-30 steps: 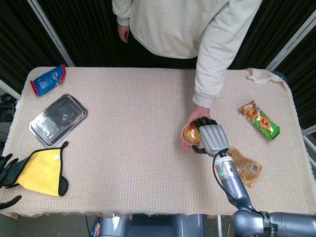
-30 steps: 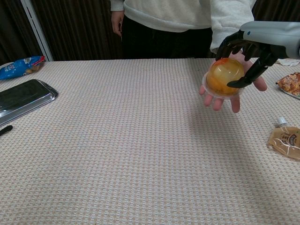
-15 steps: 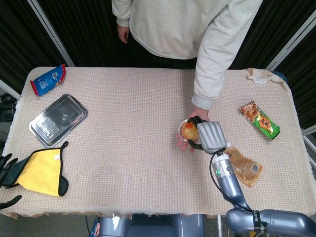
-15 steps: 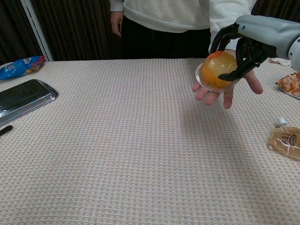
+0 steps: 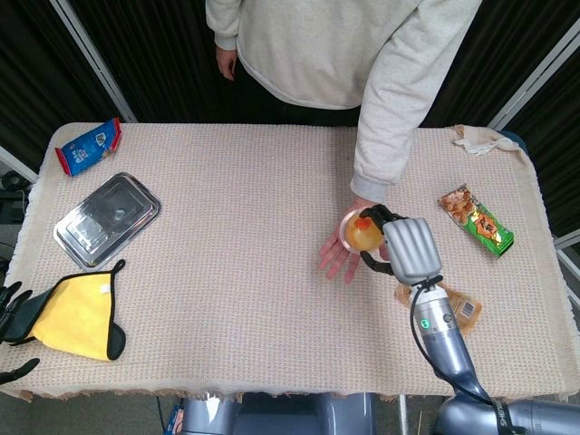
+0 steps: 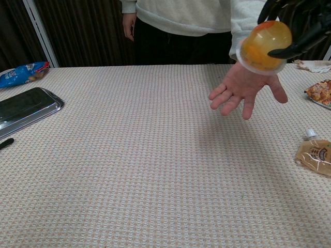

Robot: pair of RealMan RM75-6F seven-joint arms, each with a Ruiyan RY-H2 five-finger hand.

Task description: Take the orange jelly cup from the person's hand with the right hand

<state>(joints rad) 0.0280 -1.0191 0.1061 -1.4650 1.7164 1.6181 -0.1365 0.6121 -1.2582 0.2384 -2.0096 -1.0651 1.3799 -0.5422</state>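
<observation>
My right hand grips the orange jelly cup, a clear domed cup with orange filling. In the chest view the jelly cup hangs above the person's hand, clear of the palm, with my dark fingers wrapped round it at the top right edge. The person's hand lies flat with its fingers spread, palm up, over the table. My left hand shows at the far left edge of the head view, raised above the table top, fingers apart, holding nothing.
A metal tray and a blue snack bag lie at the left, a yellow cloth near the front left edge. A brown sauce pouch, a green snack packet and a white rag lie at the right.
My right hand has lifted the jelly cup up and to the right, off the person's palm. The person's hand has stayed out, now bare and flat.
</observation>
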